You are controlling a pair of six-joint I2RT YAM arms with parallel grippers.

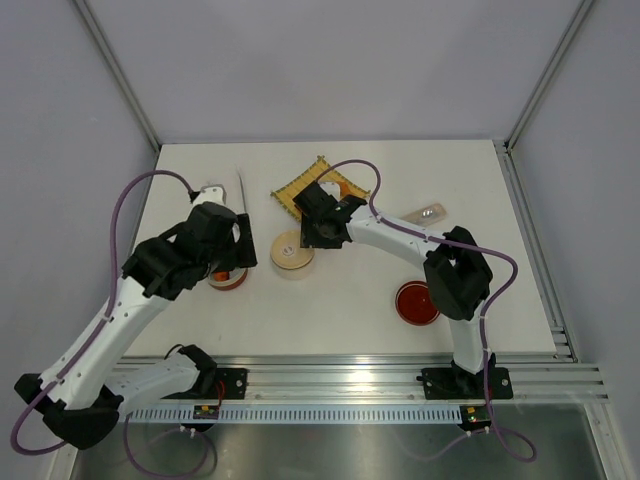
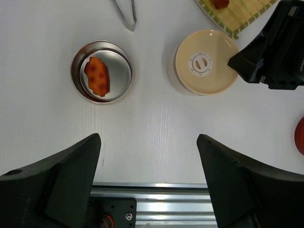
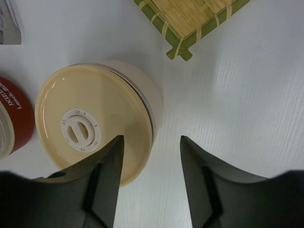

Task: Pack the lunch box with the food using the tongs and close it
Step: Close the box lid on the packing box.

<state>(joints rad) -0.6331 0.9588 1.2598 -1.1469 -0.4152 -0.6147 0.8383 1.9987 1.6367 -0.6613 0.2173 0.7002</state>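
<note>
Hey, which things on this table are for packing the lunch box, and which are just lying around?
For the job: red-brown lunch box and its red lid; tongs; red food piece on the woven mat; orange food piece in the lunch box.
Lying about: woven mat; cream-lidded container; translucent case.

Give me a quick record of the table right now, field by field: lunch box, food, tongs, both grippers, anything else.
lunch box: open, red lid off
food: one orange piece inside the open lunch box; one red piece on the woven mat, cut off by the frame
tongs: lying on the table beyond the open lunch box, held by no gripper
left gripper: open, empty
right gripper: open, empty, beside the cream-lidded container
red lid: flat on the table, apart
</note>
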